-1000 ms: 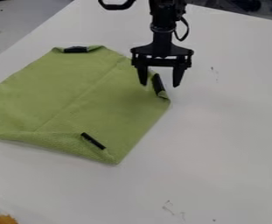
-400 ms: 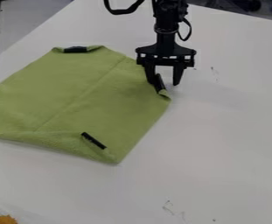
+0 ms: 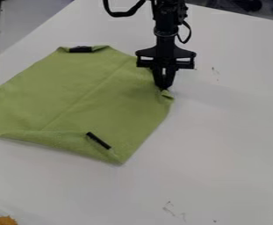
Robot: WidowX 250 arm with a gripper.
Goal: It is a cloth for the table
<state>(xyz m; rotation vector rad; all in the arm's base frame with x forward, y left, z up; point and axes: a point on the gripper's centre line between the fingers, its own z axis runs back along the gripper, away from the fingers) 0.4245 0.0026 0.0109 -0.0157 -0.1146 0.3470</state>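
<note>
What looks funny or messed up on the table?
The green cloth isn't lying flat: its near edge is folded over, with a black strip on the flap, and its far corner is turned in too. The white table also has small dark marks near the front. I see no spill.

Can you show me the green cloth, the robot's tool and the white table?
Green cloth (image 3: 74,94): camera view, middle of its flat top.
Tool (image 3: 163,86): camera view, between its fingertips.
White table (image 3: 220,149): camera view, bare top right of the cloth.
</note>
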